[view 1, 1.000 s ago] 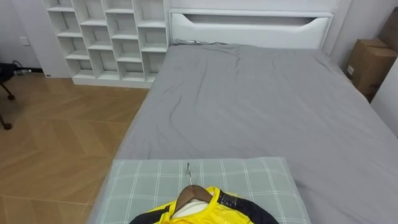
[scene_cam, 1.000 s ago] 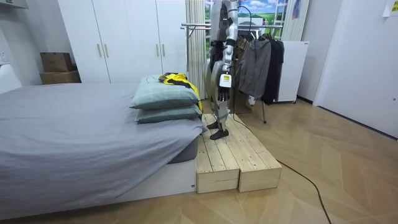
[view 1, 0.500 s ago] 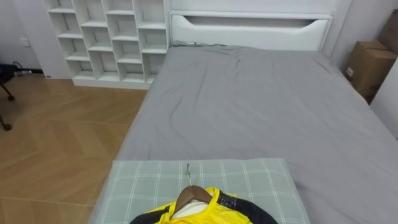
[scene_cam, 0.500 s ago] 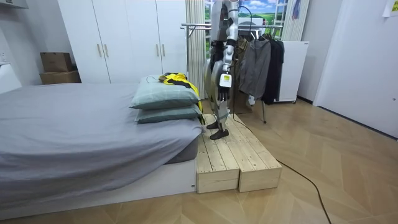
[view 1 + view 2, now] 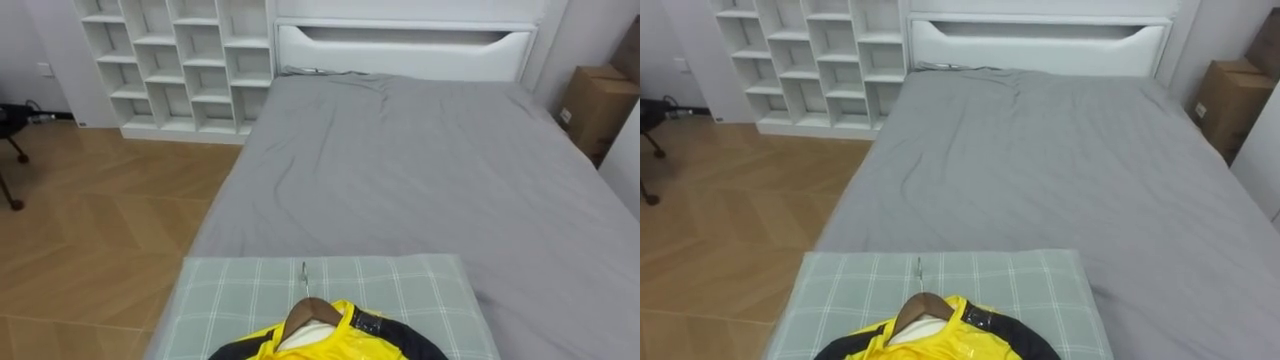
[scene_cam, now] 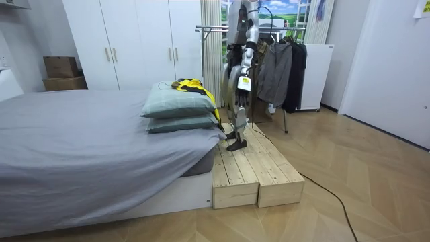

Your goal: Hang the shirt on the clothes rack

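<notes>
Seemingly the left hand (image 6: 239,106) hangs apart from the yellow jersey (image 5: 335,340), openness unclear.

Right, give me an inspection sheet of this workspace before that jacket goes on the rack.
Surface: grey bed, sheet wrinkled; two green checked pillows stacked at its foot.
Job's things: yellow and black jacket on a wooden hanger lies on top of the pillows; clothes rack with dark clothes stands behind the robot.
Clutter: nothing seen.
Hands: left hand hangs at the robot's side, away from the jacket.
Cables: what looks like a thin dark cord on the floor by the wooden platform.
Surroundings: white shelf unit, cardboard box, white wardrobe; the robot stands on a wooden platform at the bed's foot.
</notes>
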You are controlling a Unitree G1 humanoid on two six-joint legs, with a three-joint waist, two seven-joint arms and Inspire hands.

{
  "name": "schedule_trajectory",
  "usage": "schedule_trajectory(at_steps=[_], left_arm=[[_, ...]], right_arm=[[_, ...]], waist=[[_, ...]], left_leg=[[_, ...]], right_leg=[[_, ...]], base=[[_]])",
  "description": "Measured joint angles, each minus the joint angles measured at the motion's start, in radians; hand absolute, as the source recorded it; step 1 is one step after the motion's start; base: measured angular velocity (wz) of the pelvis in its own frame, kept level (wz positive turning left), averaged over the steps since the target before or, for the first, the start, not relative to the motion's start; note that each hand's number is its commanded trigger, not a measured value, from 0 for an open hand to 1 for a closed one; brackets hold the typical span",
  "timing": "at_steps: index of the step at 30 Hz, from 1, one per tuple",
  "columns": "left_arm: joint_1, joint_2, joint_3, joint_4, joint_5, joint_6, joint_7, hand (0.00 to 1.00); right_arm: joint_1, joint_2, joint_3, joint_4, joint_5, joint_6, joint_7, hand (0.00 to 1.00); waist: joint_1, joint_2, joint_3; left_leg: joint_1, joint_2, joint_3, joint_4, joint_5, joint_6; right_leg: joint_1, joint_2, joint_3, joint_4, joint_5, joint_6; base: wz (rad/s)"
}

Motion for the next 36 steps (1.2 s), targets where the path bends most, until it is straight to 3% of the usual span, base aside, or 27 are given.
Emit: schedule_trajectory(at_steps=[7,9,18,28,36], left_arm=[[-0.01,-0.002,0.006,-0.064,0.033,-0.026,0.161,0.0],[-0.017,-0.002,0.003,-0.066,0.068,-0.053,0.223,0.0],[-0.024,0.0,-0.051,-0.12,0.124,-0.087,0.389,0.0],[-0.038,0.001,-0.071,-0.17,0.27,-0.092,0.501,0.0],[-0.039,0.001,-0.12,-0.298,0.393,-0.11,0.555,0.0]], right_arm=[[-0.003,0.0,0.002,-0.002,0.021,-0.023,-0.041,0.0],[-0.004,0.001,0.002,-0.003,0.022,-0.039,-0.061,0.0],[0.001,0.0,0.029,0.003,0.075,-0.058,-0.099,0.0],[-0.007,-0.004,0.08,0.019,0.121,-0.057,-0.105,0.0],[-0.013,-0.004,0.079,0.018,0.118,-0.058,-0.115,0.0]], waist=[[-0.001,0.0,-0.0028],[-0.004,-0.002,-0.0028],[-0.011,-0.002,-0.0061],[-0.014,0.006,-0.0043],[-0.038,0.013,-0.0036]], left_leg=[[-0.003,0.0,-0.002,0.001,0.0,0.0],[-0.001,-0.001,-0.002,-0.001,0.0,0.0],[-0.008,-0.005,-0.01,-0.001,0.0,0.0],[0.003,-0.007,-0.03,-0.003,0.0,0.0],[-0.001,-0.008,-0.045,0.003,0.0,0.0]], right_leg=[[-0.001,0.0,-0.001,-0.001,0.0,0.0],[0.0,0.0,-0.001,0.0,0.0,0.0],[0.002,-0.003,-0.023,-0.016,0.001,0.0],[0.018,-0.003,-0.024,-0.015,0.001,0.0],[0.022,-0.002,-0.03,-0.017,0.001,0.0]], base=[[0.0],[0.0],[0.03],[0.05],[0.06]])
